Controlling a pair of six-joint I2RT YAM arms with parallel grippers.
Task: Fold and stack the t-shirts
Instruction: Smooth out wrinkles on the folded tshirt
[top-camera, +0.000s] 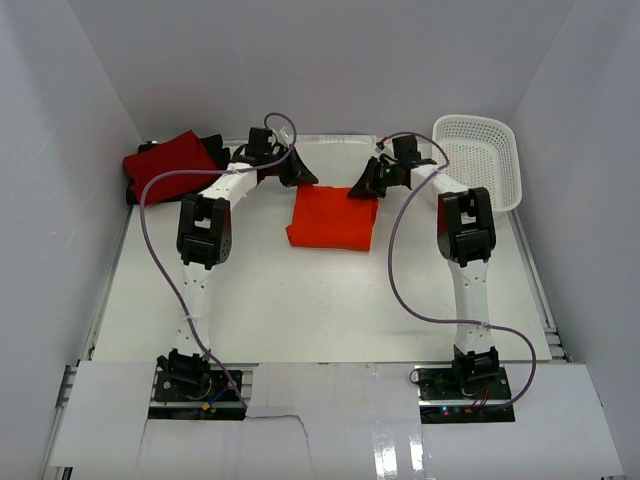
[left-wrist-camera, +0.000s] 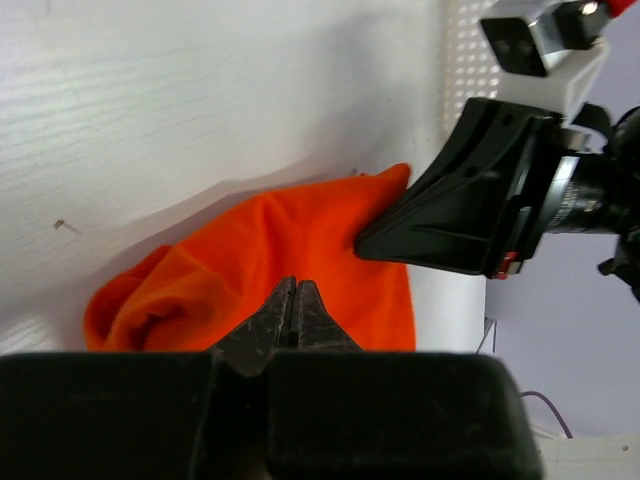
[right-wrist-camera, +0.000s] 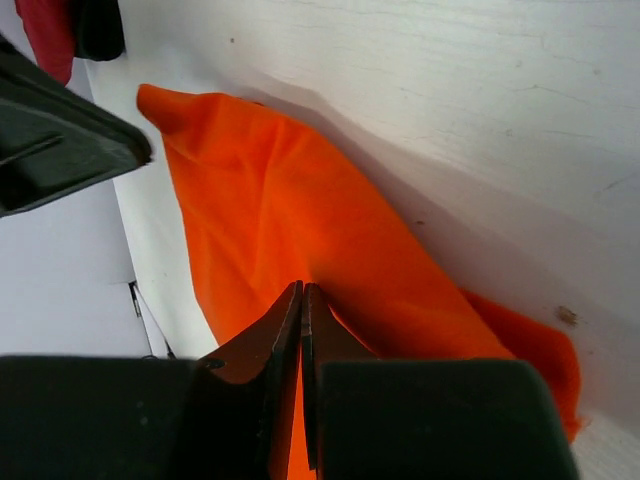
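The left gripper (left-wrist-camera: 296, 290) had its fingers pressed tight together, with no gap between them, nipping the far left corner of the orange t-shirt (top-camera: 333, 220). The right gripper (right-wrist-camera: 302, 292) was shut just as tightly, and a strip of orange cloth showed between its fingers where it pinched the far right corner. In the top view both grippers sat at the shirt's far edge, the left one (top-camera: 303, 180) and the right one (top-camera: 360, 190) near each other with the cloth's edge between them. The wrist views showed that edge raised a little, with a shadow on the table (top-camera: 300, 300) under it.

The orange t-shirt lay in the middle of the table, between the two arms and towards the far side. It was folded into a rough rectangle. Its longer sides ran left to right across the table and its near edge lay flat.

There were three t-shirts in all. One was the orange one in the grippers. One red t-shirt (top-camera: 172, 165) lay bunched in the far left corner, and one black t-shirt (top-camera: 214, 150) sat partly under it, touching it and showing at its edges. One white basket (top-camera: 480, 160) stood at the far right, well apart from the shirts.
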